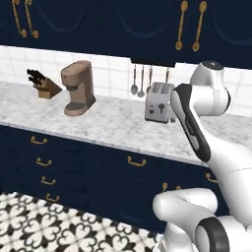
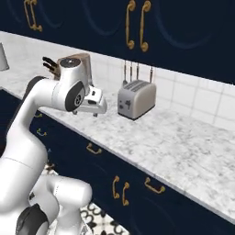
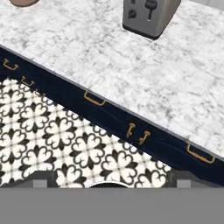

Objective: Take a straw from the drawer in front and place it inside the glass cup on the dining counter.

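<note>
**Ann:** Drawer duty, and it's all happening under the marble worktop, which is stretching right across the wall run. The white arm is folding over its edge, with the hand looking down past the patterned floor tiles.

**Bo:** And the drawer is sitting fully shut in the navy front. I'm judging the straw is lying inside it, so nothing is getting picked until that front is pulled out.

**Ann:** What's worrying you?

**Bo:** The toaster is standing at the back of the worktop by the tiled wall. A wide elbow swing could be clipping it.

**Ann:** Then the hardware.

**Bo:** Exactly. The drawer's brass handle is small and curved, and a pair of upright door pulls is sitting just beside it. Aiming slightly off means tugging a cabinet door instead.

**Ann:** And the gripper?

**Bo:** Its jaws are standing wide apart, holding nothing, hovering well clear of the front. A shallow bite on that handle could be slipping off mid-pull.

**Ann:** Smallest worry?

**Bo:** The straw itself. Something that thin could be rolling away or slipping between the fingers.
</note>
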Motion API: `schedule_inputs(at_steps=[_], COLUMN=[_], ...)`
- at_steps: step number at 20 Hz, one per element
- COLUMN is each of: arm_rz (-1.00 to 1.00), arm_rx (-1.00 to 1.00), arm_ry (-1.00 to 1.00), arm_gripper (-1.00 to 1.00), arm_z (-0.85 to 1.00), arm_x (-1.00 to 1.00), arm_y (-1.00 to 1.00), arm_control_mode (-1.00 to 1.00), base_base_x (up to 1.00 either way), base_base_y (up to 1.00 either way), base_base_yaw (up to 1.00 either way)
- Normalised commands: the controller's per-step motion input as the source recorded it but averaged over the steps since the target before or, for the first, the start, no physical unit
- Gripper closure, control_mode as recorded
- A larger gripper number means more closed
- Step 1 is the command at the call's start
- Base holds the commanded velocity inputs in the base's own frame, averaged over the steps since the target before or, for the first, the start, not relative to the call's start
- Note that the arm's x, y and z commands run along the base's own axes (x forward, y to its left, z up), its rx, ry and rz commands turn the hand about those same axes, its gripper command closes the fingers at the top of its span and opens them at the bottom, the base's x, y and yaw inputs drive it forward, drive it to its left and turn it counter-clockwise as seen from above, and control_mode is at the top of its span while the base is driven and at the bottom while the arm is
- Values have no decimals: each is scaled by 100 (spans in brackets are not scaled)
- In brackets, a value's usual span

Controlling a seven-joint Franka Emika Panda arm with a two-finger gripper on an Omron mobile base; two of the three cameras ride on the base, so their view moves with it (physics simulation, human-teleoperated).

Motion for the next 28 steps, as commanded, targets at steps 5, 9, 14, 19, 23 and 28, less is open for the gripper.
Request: schedule_inputs(at_steps=[5, 9, 14, 19, 23, 28], arm_rz=[0, 0, 0, 0, 29, 9], arm_rx=[0, 0, 0, 0, -10, -37], arm_ry=[0, 0, 0, 0, -2, -7], arm_gripper=[-100, -100, -100, -100, -100, -100], arm_z=[0, 0, 0, 0, -14, -63], arm_x=[0, 0, 0, 0, 1, 25], arm_y=[0, 0, 0, 0, 19, 91], arm_control_mode=[100, 100, 100, 100, -100, -100], base_base_x=[0, 0, 0, 0, 0, 0], base_base_y=[-77, -89, -91, -71, 0, 0], base_base_yaw=[68, 59, 49, 41, 0, 0])
